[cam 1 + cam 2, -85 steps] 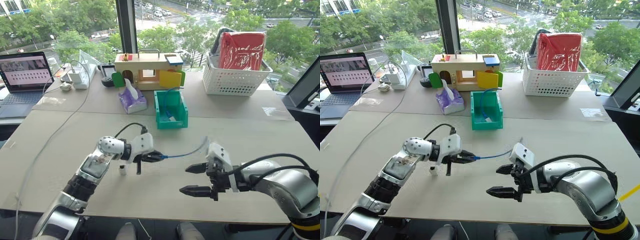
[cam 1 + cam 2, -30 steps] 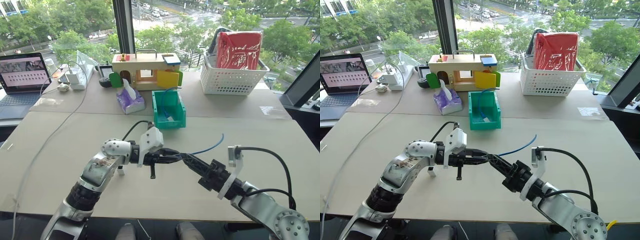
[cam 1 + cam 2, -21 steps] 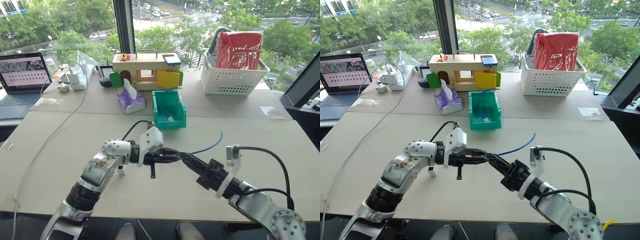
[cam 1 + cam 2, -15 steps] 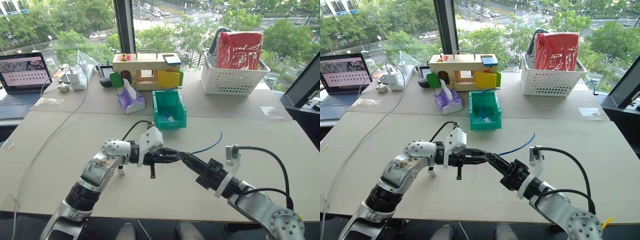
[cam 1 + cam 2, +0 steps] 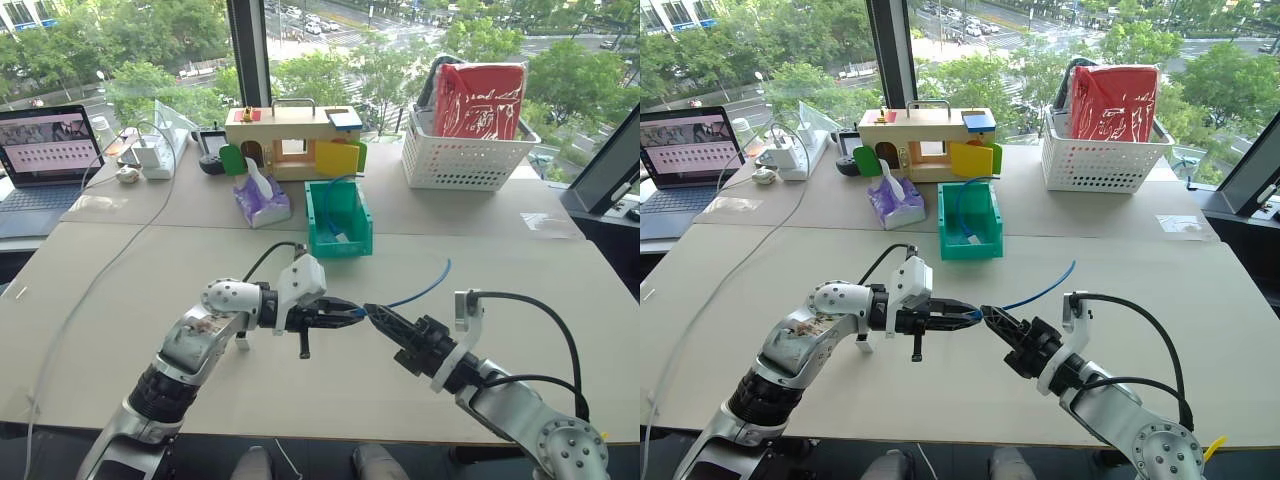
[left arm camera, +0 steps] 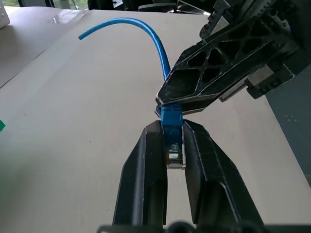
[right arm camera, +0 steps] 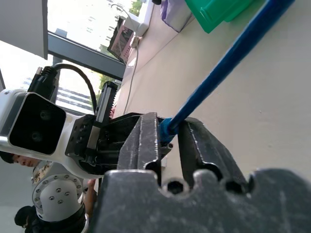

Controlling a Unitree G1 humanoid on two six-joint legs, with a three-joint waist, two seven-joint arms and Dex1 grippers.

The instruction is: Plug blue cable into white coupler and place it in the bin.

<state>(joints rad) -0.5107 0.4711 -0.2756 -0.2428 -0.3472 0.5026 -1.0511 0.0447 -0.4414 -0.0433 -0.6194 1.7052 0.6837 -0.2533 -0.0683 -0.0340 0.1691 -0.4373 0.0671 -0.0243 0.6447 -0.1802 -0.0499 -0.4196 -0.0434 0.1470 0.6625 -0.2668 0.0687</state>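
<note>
Above the table's (image 5: 560, 262) front part, the left gripper (image 6: 171, 145) clamps the blue cable's (image 5: 420, 291) plug. The right gripper (image 5: 372, 312) is closing on the cable just beyond. The bin (image 5: 340, 218) sits mid-table.

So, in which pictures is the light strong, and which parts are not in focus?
Eye views: bright daylight from the windows, soft shadows on the table. Left wrist view: the blue cable is sharp, the far table edge soft. Right wrist view: the cable and the bin are blurred, the window washed out.
</note>
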